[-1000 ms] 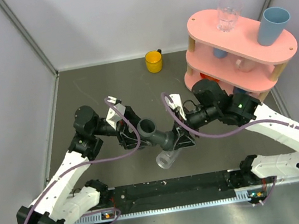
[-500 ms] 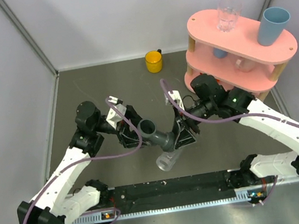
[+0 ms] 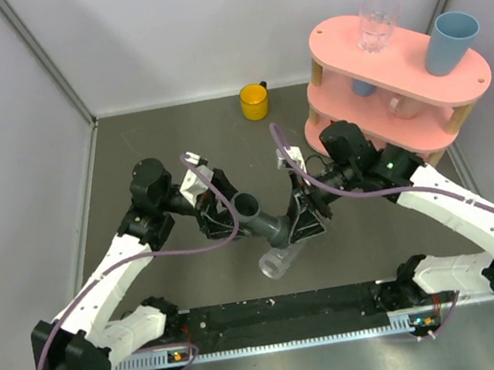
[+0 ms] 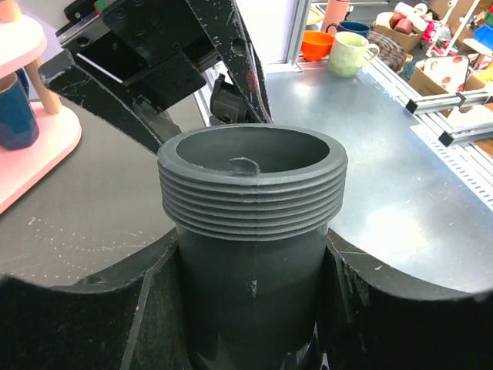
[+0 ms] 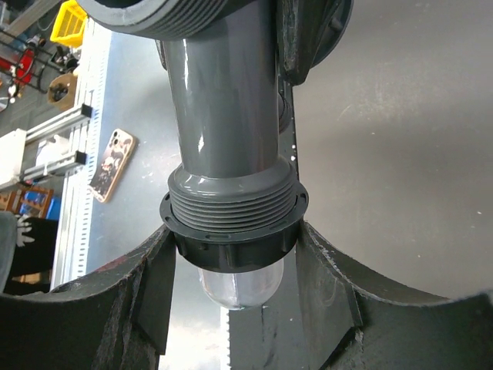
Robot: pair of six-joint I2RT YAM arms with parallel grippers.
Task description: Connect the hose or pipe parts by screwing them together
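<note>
Above the table, between the two arms, hangs the dark grey T-shaped pipe fitting. My left gripper is shut on one branch of it; in the left wrist view the fingers press both sides of the barrel just below the threaded open end. The clear tubular piece hangs from the fitting's lower end, its dark collar sitting on the threads. My right gripper is shut on that collar, its fingers touching both sides, with the clear dome poking out below.
A yellow cup stands at the back. A pink three-tier shelf at the back right carries a clear glass and a blue cup. A black rail runs along the near edge. Grey walls close in left and right.
Both wrists have shifted slightly right and back, carrying the fitting with them, and the right wrist has turned around the collar. Both grips hold.
</note>
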